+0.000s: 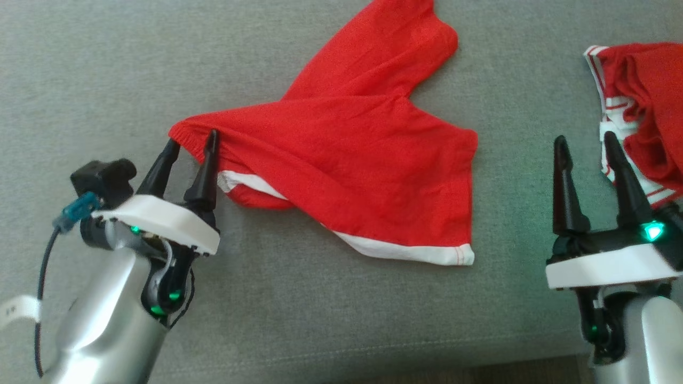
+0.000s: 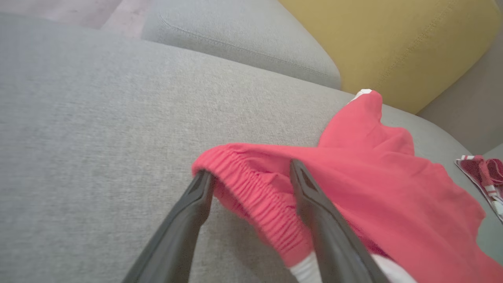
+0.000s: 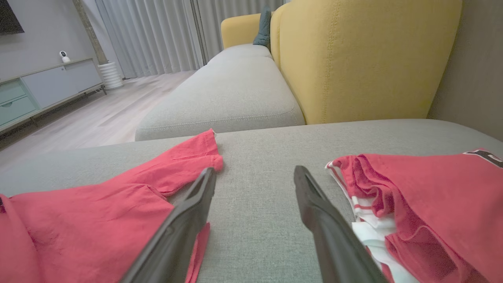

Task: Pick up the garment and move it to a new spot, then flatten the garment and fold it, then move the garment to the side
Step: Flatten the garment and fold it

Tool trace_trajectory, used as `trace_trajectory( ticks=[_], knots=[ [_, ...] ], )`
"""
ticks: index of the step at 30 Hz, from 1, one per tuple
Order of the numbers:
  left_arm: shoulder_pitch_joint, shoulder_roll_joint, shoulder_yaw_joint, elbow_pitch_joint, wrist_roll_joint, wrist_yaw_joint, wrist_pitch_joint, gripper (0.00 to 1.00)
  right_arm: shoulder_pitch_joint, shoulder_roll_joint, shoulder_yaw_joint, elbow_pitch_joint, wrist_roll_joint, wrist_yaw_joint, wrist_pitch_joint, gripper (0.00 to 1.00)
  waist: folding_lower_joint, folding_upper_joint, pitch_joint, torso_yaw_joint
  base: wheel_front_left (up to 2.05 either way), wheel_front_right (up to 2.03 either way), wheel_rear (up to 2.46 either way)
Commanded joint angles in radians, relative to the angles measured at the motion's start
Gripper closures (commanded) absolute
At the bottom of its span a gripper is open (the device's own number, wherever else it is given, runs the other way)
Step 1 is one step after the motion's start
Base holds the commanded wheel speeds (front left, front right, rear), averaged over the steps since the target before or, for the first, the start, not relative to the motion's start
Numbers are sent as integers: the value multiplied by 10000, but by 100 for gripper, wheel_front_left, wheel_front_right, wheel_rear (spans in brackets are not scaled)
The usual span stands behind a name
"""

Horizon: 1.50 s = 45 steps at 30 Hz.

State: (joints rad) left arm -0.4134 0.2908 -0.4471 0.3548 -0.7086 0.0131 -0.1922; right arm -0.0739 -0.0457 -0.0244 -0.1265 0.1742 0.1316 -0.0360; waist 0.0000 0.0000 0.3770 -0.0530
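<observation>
The red shorts [image 1: 347,154] are lying spread on the grey sofa cushion [image 1: 106,64] in front of you, one leg pointing away and the white-hemmed leg reaching toward the cushion's front edge. You are getting bare cushion to their left and in front. On the right, a second red garment with white stripes [image 1: 640,106] is sitting well apart. Your left gripper [image 1: 193,138] is standing with fingers spread at the elastic waistband corner, the band lying loose between them, unpinched. Your right gripper [image 1: 584,138] is hovering wide open over bare cushion between the two garments, holding nothing. A yellow backrest [image 3: 353,59] is rising behind, with pale floor [image 3: 98,114] and grey curtains [image 3: 157,31] showing beyond.
</observation>
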Motion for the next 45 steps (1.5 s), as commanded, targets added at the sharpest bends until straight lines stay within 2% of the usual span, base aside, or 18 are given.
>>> trace_trajectory(
  ticks=[1, 13, 17, 20, 25, 29, 45],
  knots=[
    [-43, 233, 376, -325, 191, 142, -268, 0, -251, -46, 302, -374, -112, -9, 79, 0, 0, 0, -110, 118, 0, 0, 0],
    [1322, 304, 741, -1329, 1063, 932, -668, 0, -282, -214, 674, -286, -194, -9, 432, 0, 0, 0, -718, 654, 0, 0, 0],
    [1588, 338, 1247, -2336, 2002, 1433, -689, 0, -181, -309, 712, -298, -254, -9, 516, 0, 0, 0, -930, 784, 0, 0, 0],
    [1945, 166, 1747, -3184, 2682, 1533, -692, 0, -69, -360, 782, -276, -269, -9, 608, 0, 0, 0, -1137, 844, 0, 0, 0],
    [2637, -107, 2157, -3898, 3435, 1304, -693, 0, 183, -411, 944, -232, -251, -9, 734, 0, 0, 0, -1450, 838, 0, 0, 0],
    [3091, -246, 2230, -3923, 3734, 1082, -694, 0, 414, -365, 903, -214, -152, -9, 748, 0, 0, 0, -1608, 801, 0, 0, 0],
    [3296, -651, 2572, -3563, 4097, 495, -695, 0, 570, -232, 865, -247, -57, -9, 700, 0, 0, 0, -1608, 723, 0, 0, 0]
  ],
)
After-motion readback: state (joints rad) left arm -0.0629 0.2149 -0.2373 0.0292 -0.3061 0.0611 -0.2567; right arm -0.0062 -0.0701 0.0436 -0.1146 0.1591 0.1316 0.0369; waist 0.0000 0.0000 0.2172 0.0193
